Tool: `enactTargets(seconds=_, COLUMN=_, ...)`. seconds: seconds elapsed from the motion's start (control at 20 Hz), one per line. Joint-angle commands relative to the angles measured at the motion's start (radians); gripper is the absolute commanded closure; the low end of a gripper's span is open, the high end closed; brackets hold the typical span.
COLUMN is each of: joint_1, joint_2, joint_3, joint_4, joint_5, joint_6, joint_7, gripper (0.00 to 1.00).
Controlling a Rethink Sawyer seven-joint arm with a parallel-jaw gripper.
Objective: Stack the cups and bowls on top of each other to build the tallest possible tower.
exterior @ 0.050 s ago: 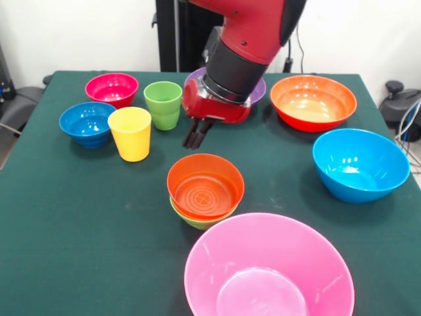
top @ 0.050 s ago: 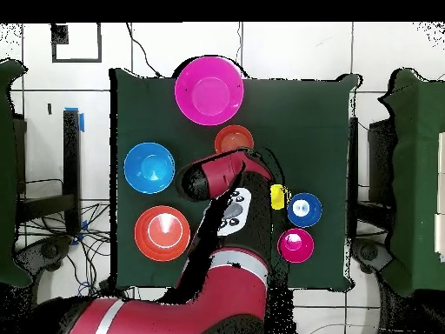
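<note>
tool (exterior @ 0.050 s ago: 196, 135) empty | orange-red bowl (exterior @ 0.050 s ago: 205, 187) just in front, apart

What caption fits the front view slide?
Empty gripper hovers behind orange-red bowl nested in green bowl.

- The red and black arm (exterior @ 0.050 s ago: 253, 39) comes down over the table's (exterior @ 0.050 s ago: 79, 217) middle, nearer the far edge than the near one.
- Its black wrist section ends in a red housing, tilted to one side.
- The gripper (exterior @ 0.050 s ago: 197, 133) hangs below the housing, its dark fingers drawn close together, clear of the cloth, holding nothing.
- From overhead, the arm (top @ 0.050 s ago: 217, 261) slants across the table's middle.
</note>
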Motion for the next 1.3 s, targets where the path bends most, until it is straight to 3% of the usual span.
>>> enactTargets(seconds=0.05, joint_1=0.04, joint_2=0.044, joint_3=0.05, joint_4=0.028, joint_5=0.019, joint_6=-0.07, joint_7=0.175, gripper=1.0)
enactTargets(seconds=0.5, joint_1=0.062, joint_2=0.125, joint_3=0.025, joint_4=-0.024, joint_5=0.02, joint_6=-0.113, joint_7=0.2, gripper=1.0)
enactTargets(seconds=1.3, joint_1=0.03, joint_2=0.12, joint_3=0.01, joint_4=-0.016, joint_5=-0.02, joint_6=-0.114, joint_7=0.069, gripper=1.0)
